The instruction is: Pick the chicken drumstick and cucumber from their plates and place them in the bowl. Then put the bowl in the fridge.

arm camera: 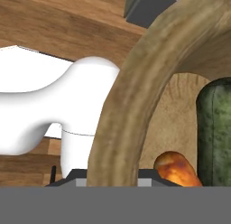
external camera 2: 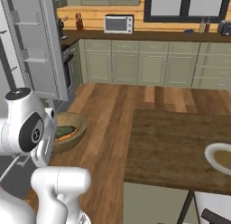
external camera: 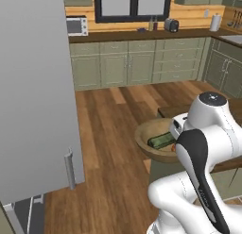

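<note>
The bowl (external camera: 150,146) hangs in the air over the wood floor (external camera: 113,134), off the left edge of the worktop (external camera 2: 176,146) and to the right of the open fridge (external camera: 35,96) door. The arm's white wrist covers the bowl's near right side, where the claw (arm camera: 113,175) meets the rim. From the hand view, the thick rim (arm camera: 131,110) rises straight out of the claw, so the claw is clenched on the bowl's rim. Inside the bowl lie the cucumber (external camera: 161,140) and, just beside it toward the arm, the drumstick (arm camera: 177,169). One plate (external camera 2: 220,157) sits at the far right edge of the worktop, well apart from the bowl.
</note>
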Controlling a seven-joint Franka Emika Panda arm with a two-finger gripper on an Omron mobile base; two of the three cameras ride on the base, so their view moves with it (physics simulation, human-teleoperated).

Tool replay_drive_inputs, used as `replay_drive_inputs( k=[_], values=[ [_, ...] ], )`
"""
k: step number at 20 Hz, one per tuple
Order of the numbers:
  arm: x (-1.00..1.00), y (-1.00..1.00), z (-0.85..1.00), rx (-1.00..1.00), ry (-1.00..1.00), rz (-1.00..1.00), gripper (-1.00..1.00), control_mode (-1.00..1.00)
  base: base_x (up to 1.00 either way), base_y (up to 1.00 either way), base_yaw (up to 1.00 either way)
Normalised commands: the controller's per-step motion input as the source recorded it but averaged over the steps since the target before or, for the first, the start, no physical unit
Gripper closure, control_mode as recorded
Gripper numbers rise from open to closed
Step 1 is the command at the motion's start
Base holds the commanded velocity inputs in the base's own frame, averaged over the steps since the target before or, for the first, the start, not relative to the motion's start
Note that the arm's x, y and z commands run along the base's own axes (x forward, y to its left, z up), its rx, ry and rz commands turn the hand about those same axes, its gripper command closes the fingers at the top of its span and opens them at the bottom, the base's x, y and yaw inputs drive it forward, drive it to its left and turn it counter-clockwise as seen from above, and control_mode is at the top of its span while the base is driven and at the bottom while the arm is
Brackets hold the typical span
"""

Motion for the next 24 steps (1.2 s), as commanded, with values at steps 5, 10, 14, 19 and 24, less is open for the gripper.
replay_drive_inputs(
  k=[5,10,14,19,24],
  values=[
    [0.0,0.0,0.0,0.0,0.0,0.0,1.0,1.0,0.88,-0.07,0.0],
    [0.0,0.0,0.0,0.0,0.0,0.0,1.0,1.0,0.64,0.54,-0.01],
    [0.0,0.0,0.0,0.0,0.0,0.0,1.0,1.0,0.67,0.46,-0.08],
    [0.0,0.0,0.0,0.0,0.0,0.0,1.0,1.0,0.13,0.57,0.04],
    [0.0,0.0,0.0,0.0,0.0,0.0,1.0,1.0,0.52,0.23,0.03]
  ],
)
